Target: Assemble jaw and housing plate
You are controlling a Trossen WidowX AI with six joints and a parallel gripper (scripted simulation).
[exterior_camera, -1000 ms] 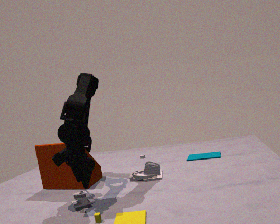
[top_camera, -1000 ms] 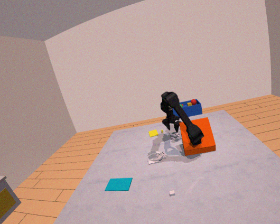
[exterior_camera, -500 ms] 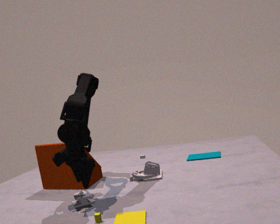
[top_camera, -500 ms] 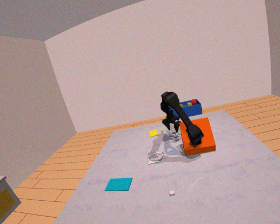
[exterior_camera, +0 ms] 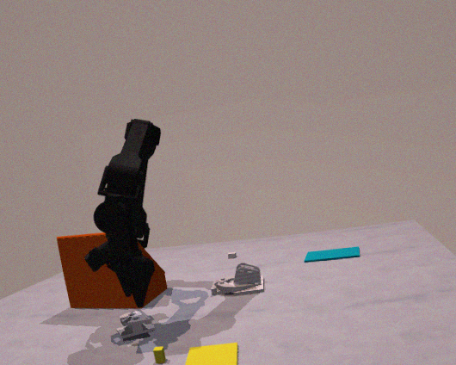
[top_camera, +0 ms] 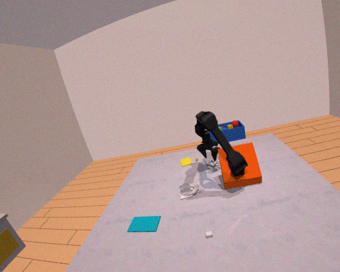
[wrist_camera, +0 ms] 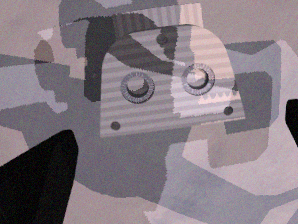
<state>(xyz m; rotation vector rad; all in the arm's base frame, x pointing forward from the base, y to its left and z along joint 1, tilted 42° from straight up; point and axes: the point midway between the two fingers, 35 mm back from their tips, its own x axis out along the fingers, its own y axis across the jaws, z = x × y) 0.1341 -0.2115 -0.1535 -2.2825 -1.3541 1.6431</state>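
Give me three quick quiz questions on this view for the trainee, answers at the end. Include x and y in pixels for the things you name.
1. True or false: the gripper [top_camera: 210,158] [exterior_camera: 136,299] [wrist_camera: 184,125] is closed on the teal slab [top_camera: 144,224] [exterior_camera: 332,254].
2. Which lies nearer the big orange block [top_camera: 240,160] [exterior_camera: 86,271]: (a) the teal slab or (b) the yellow slab [top_camera: 186,161] [exterior_camera: 213,354]?
3. Fill in: the wrist view shows a ridged plate [wrist_camera: 150,112] with ___ ringed round features.

Key: 1 false; 2 b; 3 two.
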